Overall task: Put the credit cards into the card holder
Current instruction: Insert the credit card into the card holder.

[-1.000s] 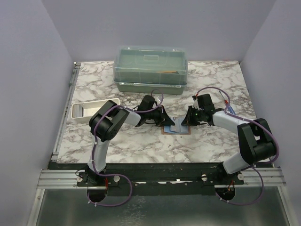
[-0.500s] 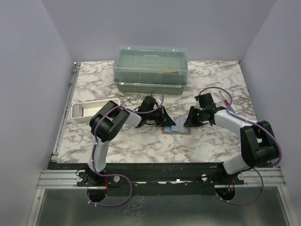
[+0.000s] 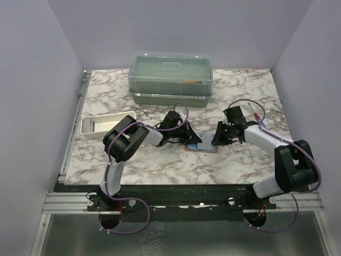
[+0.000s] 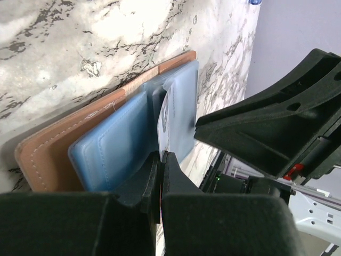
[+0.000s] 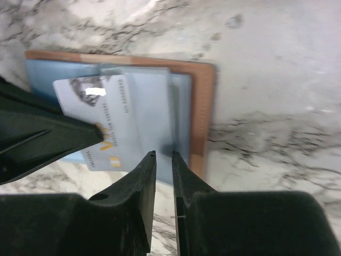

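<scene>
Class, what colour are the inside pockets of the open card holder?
Light blue pockets within the brown stitched card holder; left wrist view shows it best.

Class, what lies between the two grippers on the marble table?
Open brown leather-look card holder with a pale credit card partly inside; top view.

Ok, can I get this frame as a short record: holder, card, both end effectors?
card holder: open, pockets up, on the table
credit card: pale, partly inside a blue pocket
left end effector: shut on the credit card's edge
right end effector: slightly open, empty, over the holder's edge
elsewhere: white tray at left, green lidded box at back
</scene>
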Action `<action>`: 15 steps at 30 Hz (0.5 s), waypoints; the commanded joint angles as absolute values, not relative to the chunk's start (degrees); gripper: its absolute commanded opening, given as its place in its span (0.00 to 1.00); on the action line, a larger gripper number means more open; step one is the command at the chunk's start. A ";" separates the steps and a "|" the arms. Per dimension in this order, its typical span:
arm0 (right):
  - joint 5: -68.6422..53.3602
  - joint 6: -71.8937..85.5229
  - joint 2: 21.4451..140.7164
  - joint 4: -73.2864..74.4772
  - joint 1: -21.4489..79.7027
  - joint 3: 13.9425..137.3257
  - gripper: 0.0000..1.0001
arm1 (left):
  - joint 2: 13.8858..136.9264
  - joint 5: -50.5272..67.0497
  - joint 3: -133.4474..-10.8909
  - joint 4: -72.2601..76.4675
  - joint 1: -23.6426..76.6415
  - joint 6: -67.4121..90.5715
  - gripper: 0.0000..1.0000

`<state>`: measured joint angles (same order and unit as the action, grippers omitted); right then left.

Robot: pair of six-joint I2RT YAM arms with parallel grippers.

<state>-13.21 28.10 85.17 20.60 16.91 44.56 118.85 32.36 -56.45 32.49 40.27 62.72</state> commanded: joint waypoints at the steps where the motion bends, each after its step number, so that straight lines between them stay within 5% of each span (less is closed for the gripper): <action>1: -6.39 28.33 82.92 25.94 16.08 44.86 0.22 | 118.90 28.63 -56.16 27.73 40.85 60.22 0.04; 7: -9.07 27.29 84.78 23.77 16.00 45.07 0.27 | 119.18 29.65 -57.17 26.41 40.85 59.22 0.06; 15: -17.83 27.26 85.70 17.32 15.97 43.23 0.17 | 119.75 30.15 -60.42 25.14 43.26 60.35 0.16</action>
<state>-12.16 27.35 85.62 21.71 15.99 44.47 118.72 32.16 -58.46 29.04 40.77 61.58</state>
